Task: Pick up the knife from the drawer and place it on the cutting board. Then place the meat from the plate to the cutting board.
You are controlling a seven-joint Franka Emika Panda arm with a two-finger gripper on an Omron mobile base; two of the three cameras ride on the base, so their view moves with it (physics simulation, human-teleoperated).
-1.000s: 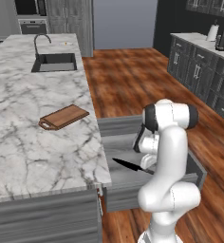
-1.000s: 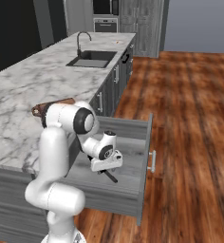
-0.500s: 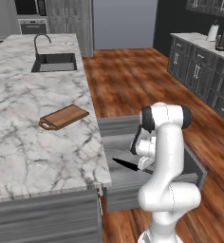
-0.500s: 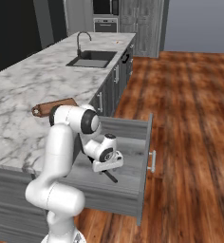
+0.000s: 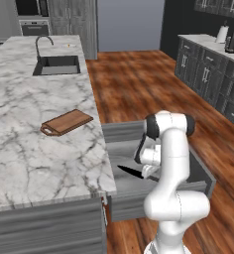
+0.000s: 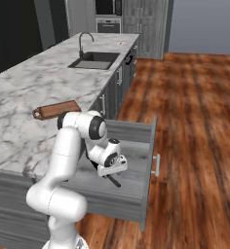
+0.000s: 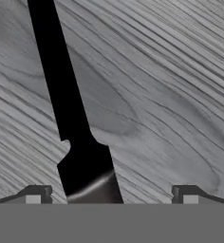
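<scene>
**Gripper lowered over the knife in the open drawer**

The gripper point(image 7: 111, 199) hangs low inside the drawer point(image 6: 136, 165), its two fingertips point(image 7: 35, 194) spread wide on either side of the knife point(image 7: 71, 128) and apart from it; the hand is open and holds nothing. The knife lies flat on the grey wood-grain drawer floor, nearer one fingertip than the other. It is slim, all dark and rigid: a long narrow stretch runs away from the camera, and a broader section with a faint sheen sits between the fingertips. Which end is the handle cannot be told from the hand view; in the left base view a pointed dark tip point(image 5: 126, 171) projects from behind the arm. The piece is judged light and stiff, its smooth finish possibly slippery, and so thin that the pads must close very low. The broad section appears the surest hold. The wooden cutting board point(image 5: 67, 122), brown and matte, lies on the marble counter point(image 5: 34, 149), well apart from the drawer.
</scene>
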